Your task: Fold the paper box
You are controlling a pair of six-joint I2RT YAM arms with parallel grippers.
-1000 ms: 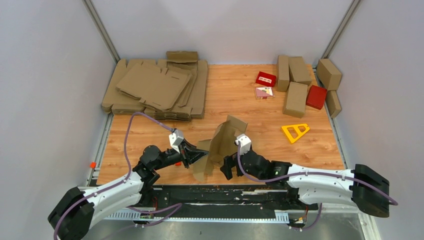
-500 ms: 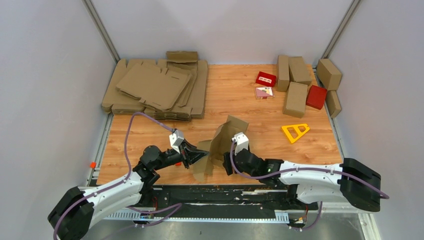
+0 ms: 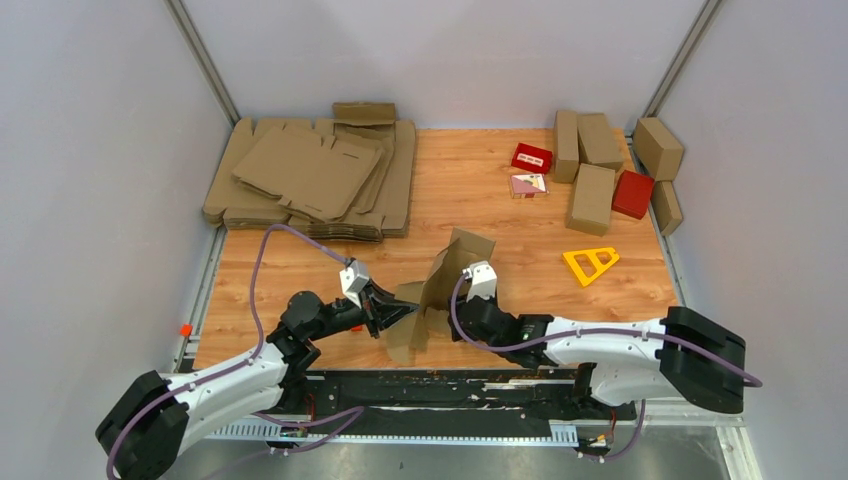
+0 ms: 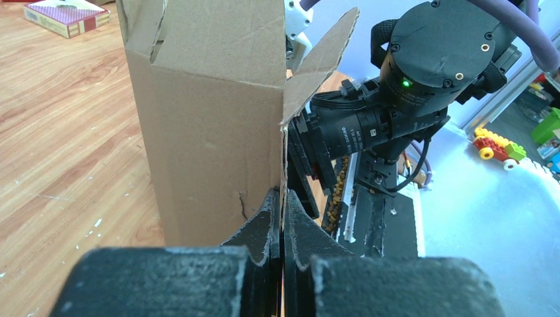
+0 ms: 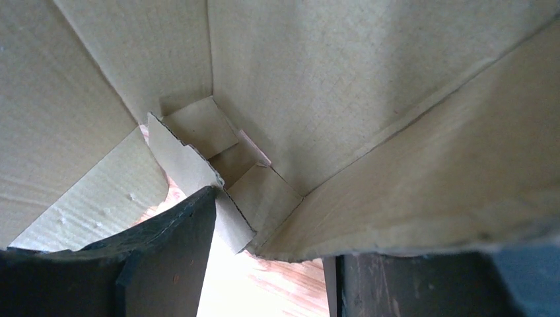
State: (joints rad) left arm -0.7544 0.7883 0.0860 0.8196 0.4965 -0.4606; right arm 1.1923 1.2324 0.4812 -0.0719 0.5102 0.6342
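Observation:
The paper box [image 3: 440,285] is a brown cardboard sheet, partly folded, standing upright near the table's front middle. My left gripper [image 3: 392,318] is shut on the thin edge of one of its lower panels; in the left wrist view the gripper [image 4: 282,198] pinches that edge beside the box wall [image 4: 211,119]. My right gripper [image 3: 455,318] is open at the box's right side. In the right wrist view the gripper [image 5: 271,264] looks into the box's inside [image 5: 317,79]. One finger [image 5: 172,257] touches a small inner flap [image 5: 198,168].
A stack of flat cardboard sheets [image 3: 315,175] lies at the back left. Several folded brown cartons [image 3: 590,195] and red boxes [image 3: 532,157] stand at the back right. A yellow triangle [image 3: 590,263] lies right of the box. The table's front edge is just in front of both grippers.
My right arm has slid left and its gripper has pushed up against and into the box. The left gripper and the box have stayed almost still.

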